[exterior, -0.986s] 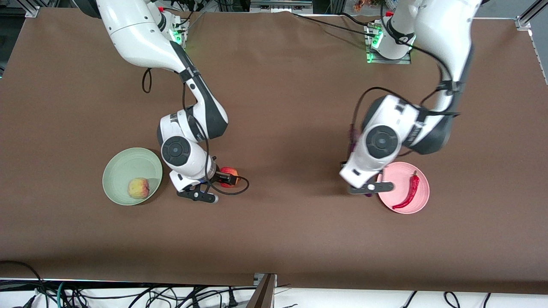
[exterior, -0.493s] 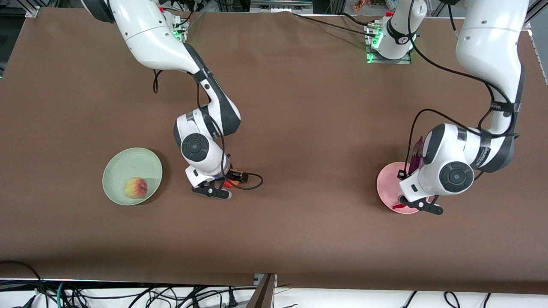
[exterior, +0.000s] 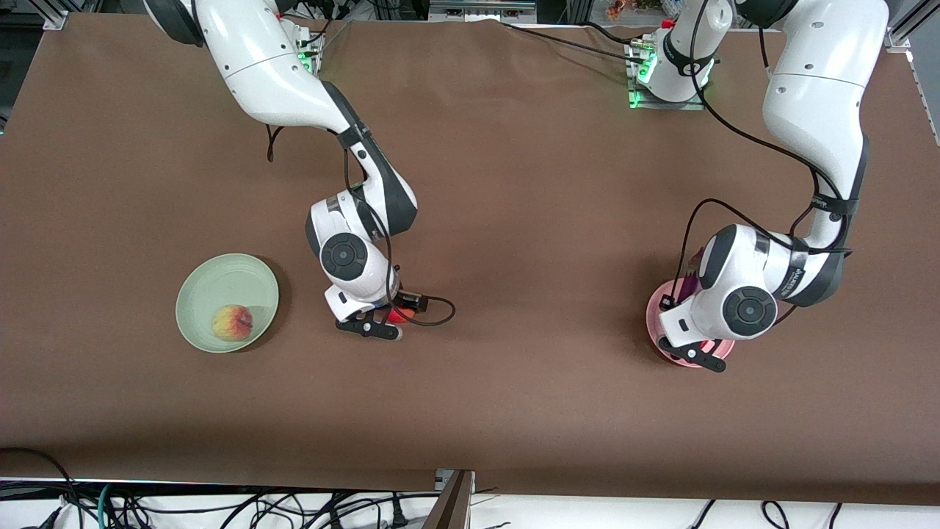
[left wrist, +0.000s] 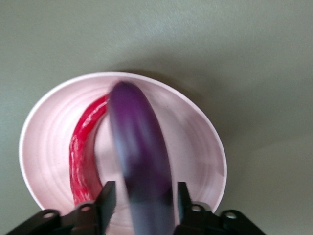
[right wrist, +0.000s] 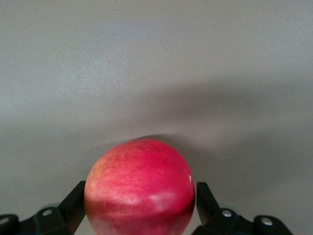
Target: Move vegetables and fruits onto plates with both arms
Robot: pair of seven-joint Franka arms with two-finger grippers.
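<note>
**Desk:** What does the left arm have?

**Photographer:** The left gripper (left wrist: 142, 198) hangs over the pink plate (left wrist: 205, 147), its 2 fingers (left wrist: 106, 196) opening around the purple eggplant (left wrist: 139, 156). The red chili (left wrist: 83, 152) lies in that plate, just beside the eggplant in the wrist view. From the front camera the left arm's wrist covers most of the plate (exterior: 653, 319); only a sliver of eggplant (exterior: 689, 283) peeks out.

**Desk:** And the right arm?

**Photographer:** The right gripper (right wrist: 139, 208) is low over the brown table (exterior: 514, 220), its fingers (right wrist: 73, 200) starting to close around the red apple-like fruit (right wrist: 140, 186), between the 2 plates and nearer the green one. In the front view only a bit of red (exterior: 400, 316) shows under the wrist.

**Desk:** Anything else plated?

**Photographer:** 1 peach (exterior: 232, 322) sits in the pale green plate (exterior: 220, 275) at the right arm's end of the table.
</note>
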